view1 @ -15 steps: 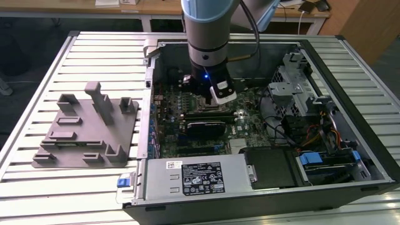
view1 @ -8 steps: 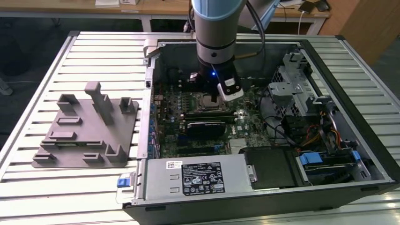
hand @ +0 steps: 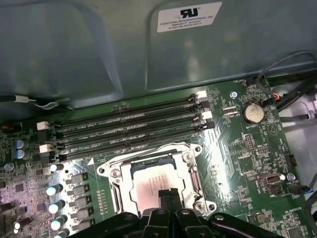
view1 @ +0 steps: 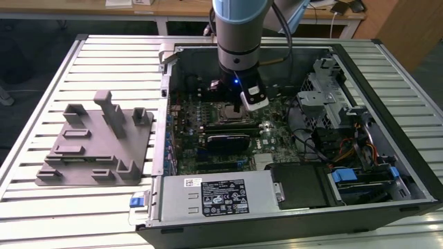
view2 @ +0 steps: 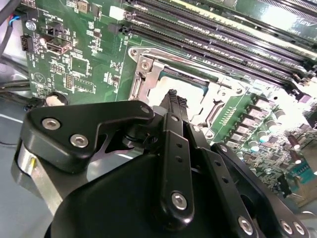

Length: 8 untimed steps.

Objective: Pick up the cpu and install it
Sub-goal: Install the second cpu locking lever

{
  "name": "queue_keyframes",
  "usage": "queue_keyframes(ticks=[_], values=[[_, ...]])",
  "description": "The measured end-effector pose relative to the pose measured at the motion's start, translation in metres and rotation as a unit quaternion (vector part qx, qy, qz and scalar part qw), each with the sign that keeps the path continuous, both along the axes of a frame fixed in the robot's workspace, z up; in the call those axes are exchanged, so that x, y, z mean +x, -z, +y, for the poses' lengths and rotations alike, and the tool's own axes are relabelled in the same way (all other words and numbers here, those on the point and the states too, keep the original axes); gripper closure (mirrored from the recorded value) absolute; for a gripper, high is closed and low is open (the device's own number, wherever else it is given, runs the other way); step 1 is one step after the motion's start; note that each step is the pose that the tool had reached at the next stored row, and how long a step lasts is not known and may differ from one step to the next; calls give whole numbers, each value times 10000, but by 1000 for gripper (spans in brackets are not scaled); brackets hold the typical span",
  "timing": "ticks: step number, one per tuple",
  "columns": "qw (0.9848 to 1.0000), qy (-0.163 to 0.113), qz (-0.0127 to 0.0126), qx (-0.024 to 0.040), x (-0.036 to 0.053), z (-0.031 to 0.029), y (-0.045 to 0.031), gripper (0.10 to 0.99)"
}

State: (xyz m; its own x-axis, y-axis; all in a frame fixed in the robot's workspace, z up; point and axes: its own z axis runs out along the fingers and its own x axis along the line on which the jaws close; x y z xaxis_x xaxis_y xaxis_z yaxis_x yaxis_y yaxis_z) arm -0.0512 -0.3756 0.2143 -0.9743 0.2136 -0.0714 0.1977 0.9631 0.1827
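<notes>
The cpu (hand: 154, 187) lies in the motherboard socket (hand: 153, 181) in the lower centre of the first wrist view, its pale, shiny metal top framed by the socket's silver bracket. It looks flat and level, with a thin darker rim just visible along its upper edge. In the second wrist view the same pale square (view2: 166, 89) shows in the upper centre of the frame, partly hidden behind the claw's dark linkage.

We judge the work to be at the installing step: the chip is already down in the socket rather than carried in the air. The claw (hand: 168, 194) stands right over the chip's near edge, its two black fingertips (view2: 174, 99) drawn together with almost no gap between them. We read it as clenched on nothing, and whether it touches the chip's top we cannot tell (the tips cover the contact spot).

In the exterior view the arm (view1: 239, 31) reaches down from the upper centre of the frame into the open computer case (view1: 291, 218), which lies on the slatted worktop (view1: 83, 212). The grey fixture plate (view1: 97, 145) sits at the left of the frame, close beside the case.

Any further move here calls for care: the socket's contacts are delicate, so the chip must stay level and squarely within the bracket, with no sideways drag.
</notes>
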Motion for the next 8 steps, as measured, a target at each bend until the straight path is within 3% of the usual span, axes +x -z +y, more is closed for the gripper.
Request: queue_keyframes(ticks=[8], values=[[10000, 0, 0, -3, 0, 7, 11, 980]])
